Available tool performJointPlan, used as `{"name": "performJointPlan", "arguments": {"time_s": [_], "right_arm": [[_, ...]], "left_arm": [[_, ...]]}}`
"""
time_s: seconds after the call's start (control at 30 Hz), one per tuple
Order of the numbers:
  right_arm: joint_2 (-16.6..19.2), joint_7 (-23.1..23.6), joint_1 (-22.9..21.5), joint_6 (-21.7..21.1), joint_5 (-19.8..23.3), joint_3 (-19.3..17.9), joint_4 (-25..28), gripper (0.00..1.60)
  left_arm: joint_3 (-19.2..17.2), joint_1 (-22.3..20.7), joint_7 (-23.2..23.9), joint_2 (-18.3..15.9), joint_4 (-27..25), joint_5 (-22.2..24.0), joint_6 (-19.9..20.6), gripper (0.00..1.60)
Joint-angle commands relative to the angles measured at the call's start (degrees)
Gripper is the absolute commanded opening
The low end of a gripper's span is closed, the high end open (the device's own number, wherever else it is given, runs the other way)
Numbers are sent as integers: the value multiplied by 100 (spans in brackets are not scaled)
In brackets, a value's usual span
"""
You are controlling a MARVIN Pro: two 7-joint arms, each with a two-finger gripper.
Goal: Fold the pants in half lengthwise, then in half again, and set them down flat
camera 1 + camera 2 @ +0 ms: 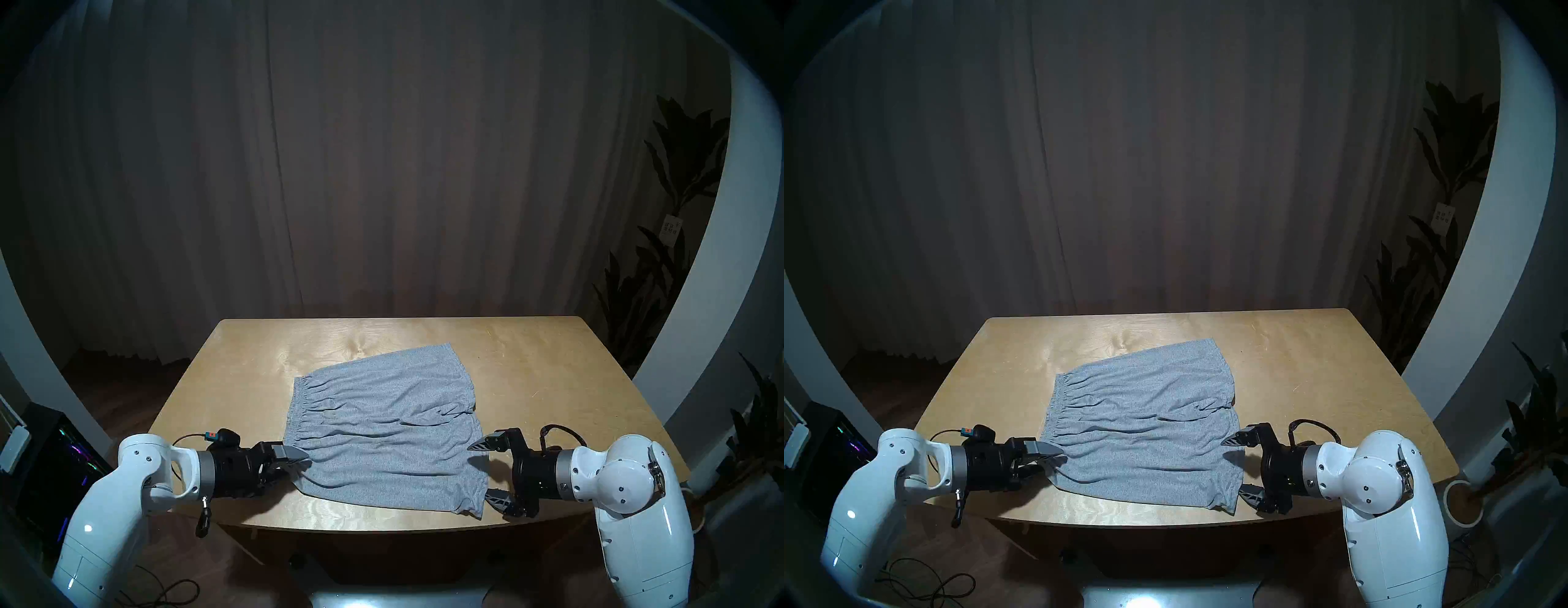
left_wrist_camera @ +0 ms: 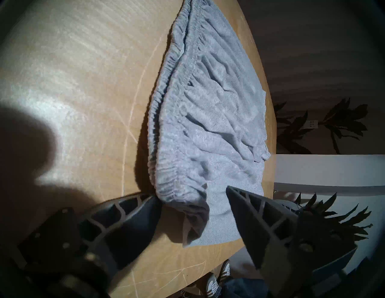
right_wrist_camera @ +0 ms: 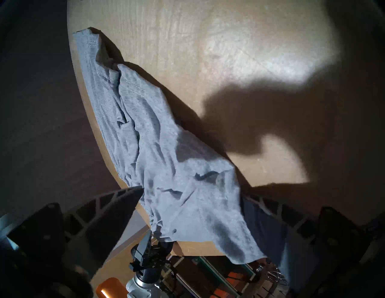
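Pants (image 1: 384, 429) flat on table (image 1: 551, 373), unfolded; left gripper (image 1: 297, 463) part-closed around near waistband corner, grip unclear; right gripper (image 1: 485, 471) wide open straddling near hem, ready for lengthwise fold.

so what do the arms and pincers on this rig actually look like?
Both arms have glossy white rounded shells with small dark screws, then a silver-grey wrist ring and black housing. The left pincer and right pincer each have two dark grey pointed fingers with open triangular ribbing. A black cable loops over each wrist; the left carries a small red-and-teal connector.
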State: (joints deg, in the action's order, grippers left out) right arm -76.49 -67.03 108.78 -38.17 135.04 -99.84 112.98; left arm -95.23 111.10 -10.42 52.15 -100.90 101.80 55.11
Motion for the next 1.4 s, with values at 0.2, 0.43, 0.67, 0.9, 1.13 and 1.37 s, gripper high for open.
{"name": "performJointPlan", "arguments": {"time_s": [0.2, 0.43, 0.67, 0.9, 1.13, 1.37], "right_arm": [[336, -363, -200, 127, -52, 342, -170, 79], [428, -360, -197, 233, -28, 410, -218, 14], [521, -420, -211, 342, 212, 299, -89, 0], [586, -369, -414, 377, 363, 139, -124, 0], [600, -348, -626, 367, 498, 130, -174, 0], [545, -300, -849, 437, 580, 130, -234, 0]], "left_arm": [[448, -25, -6, 1, 562, -204, -11, 116], [569, -181, 101, 12, 677, -328, -11, 0], [455, -164, 182, -78, 597, -291, -11, 0], [312, -121, 42, -94, 497, -98, -11, 0], [133, -166, -333, -103, 258, 274, -56, 0], [-129, -155, -669, -147, -151, 645, -139, 0]]}}
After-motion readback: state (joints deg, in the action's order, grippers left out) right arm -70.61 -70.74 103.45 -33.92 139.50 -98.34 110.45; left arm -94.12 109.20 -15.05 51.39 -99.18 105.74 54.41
